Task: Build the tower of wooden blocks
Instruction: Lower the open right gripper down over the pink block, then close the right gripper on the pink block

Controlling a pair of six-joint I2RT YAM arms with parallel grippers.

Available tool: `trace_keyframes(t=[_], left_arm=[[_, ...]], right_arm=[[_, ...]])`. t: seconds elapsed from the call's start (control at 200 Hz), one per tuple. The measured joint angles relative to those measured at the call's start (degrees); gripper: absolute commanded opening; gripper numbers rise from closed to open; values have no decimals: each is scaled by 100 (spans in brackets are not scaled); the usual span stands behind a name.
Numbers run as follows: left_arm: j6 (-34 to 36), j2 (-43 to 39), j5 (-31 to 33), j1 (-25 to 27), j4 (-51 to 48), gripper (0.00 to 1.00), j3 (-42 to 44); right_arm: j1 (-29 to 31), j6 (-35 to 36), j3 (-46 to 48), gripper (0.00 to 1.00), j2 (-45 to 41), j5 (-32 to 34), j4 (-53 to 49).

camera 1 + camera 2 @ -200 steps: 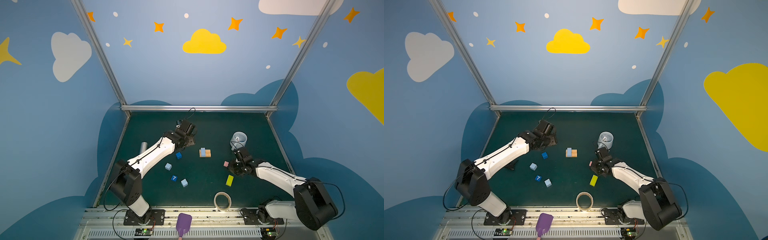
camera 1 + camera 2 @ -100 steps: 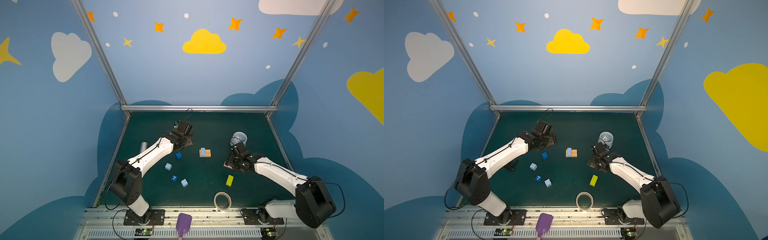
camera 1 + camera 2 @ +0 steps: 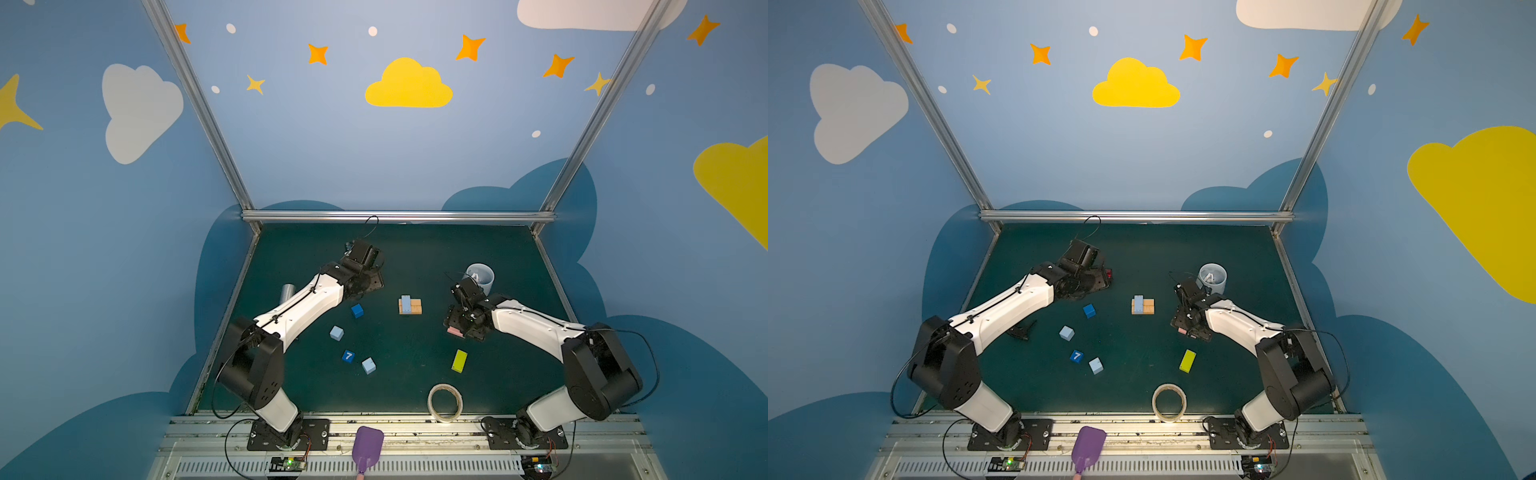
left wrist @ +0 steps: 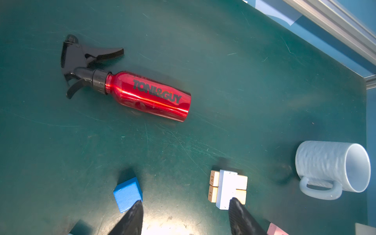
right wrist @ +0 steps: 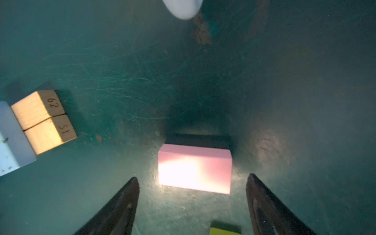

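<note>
Two orange blocks with a light-blue flat block (image 3: 409,305) (image 3: 1142,305) (image 4: 227,187) across them stand mid-table. A pink block (image 3: 454,331) (image 5: 195,169) lies flat just ahead of my right gripper (image 3: 463,322) (image 5: 193,177), which is open and touches nothing. A yellow-green block (image 3: 459,360) (image 5: 223,231) lies nearer the front. My left gripper (image 3: 370,282) (image 4: 186,200) is open and empty above the mat, beside a dark blue cube (image 3: 357,310) (image 4: 127,194). Two light-blue cubes (image 3: 336,333) (image 3: 368,365) and the "7" cube (image 3: 348,356) sit at front left.
A red spray bottle (image 4: 148,96) lies under the left wrist. A pale mug (image 3: 480,276) (image 4: 331,166) stands behind the right gripper. A tape roll (image 3: 445,402) is at the front edge, a metal cylinder (image 3: 286,293) by the left wall, a purple scoop (image 3: 366,446) on the rail.
My right gripper has gone from nearly shut to open and shifted left over the pink block. The left arm has barely moved.
</note>
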State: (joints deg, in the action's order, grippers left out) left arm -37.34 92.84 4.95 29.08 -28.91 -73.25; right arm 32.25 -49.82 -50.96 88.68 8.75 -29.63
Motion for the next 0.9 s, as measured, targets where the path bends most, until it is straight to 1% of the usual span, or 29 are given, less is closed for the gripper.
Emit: trace_keyframes(t=[0.556, 0.901], left_arm=[[0, 96, -125, -22, 7, 67, 0], [0, 96, -146, -33, 4, 66, 0]], right_arm=[[55, 105, -85, 77, 328, 13, -236], [94, 149, -160, 69, 433, 22, -243]])
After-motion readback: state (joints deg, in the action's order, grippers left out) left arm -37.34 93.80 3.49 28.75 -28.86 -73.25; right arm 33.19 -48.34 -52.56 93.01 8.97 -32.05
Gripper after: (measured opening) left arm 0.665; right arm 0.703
